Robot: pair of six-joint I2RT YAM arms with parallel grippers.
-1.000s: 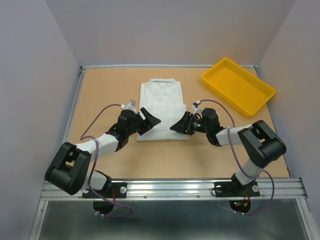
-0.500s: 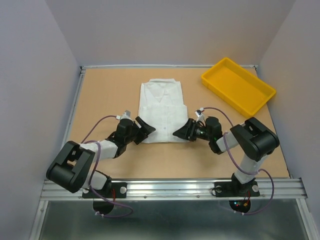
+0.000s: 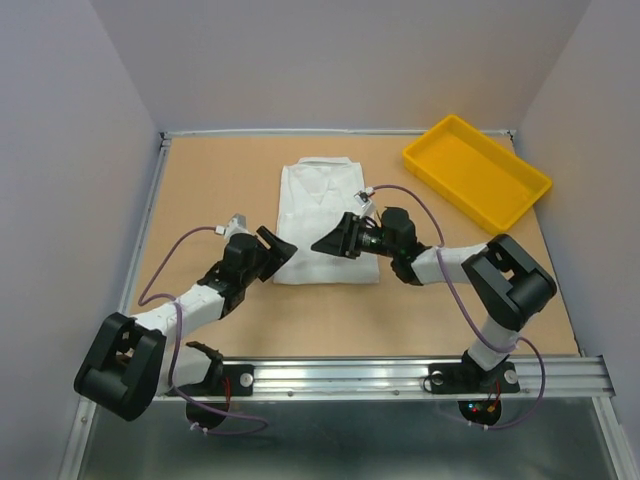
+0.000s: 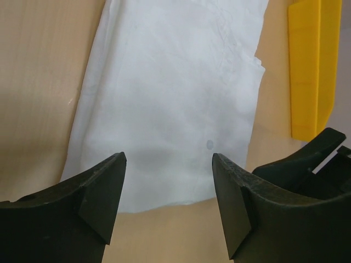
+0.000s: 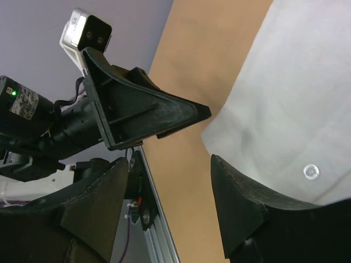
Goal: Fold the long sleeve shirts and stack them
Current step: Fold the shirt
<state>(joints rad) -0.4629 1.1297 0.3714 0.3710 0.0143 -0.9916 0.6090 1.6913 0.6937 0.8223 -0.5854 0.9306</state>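
folded shirt [image 3: 326, 220], collar at far end (prob. button-front up), long axis near-far

The white shirt [image 3: 318, 205] lay folded into a neat rectangle, flat on the table [image 3: 220, 180]. Its collar pointed toward the far edge, with the button front facing up.

From above, the right hand [image 3: 335, 241] covers part of the shirt [image 3: 315, 195]'s lower front.

left arm [image 3: 185, 298], right arm [image 3: 452, 262]: white links, black joints | cables [image 3: 150, 280]: purple | fingers [image 4: 93, 192]: black wedges
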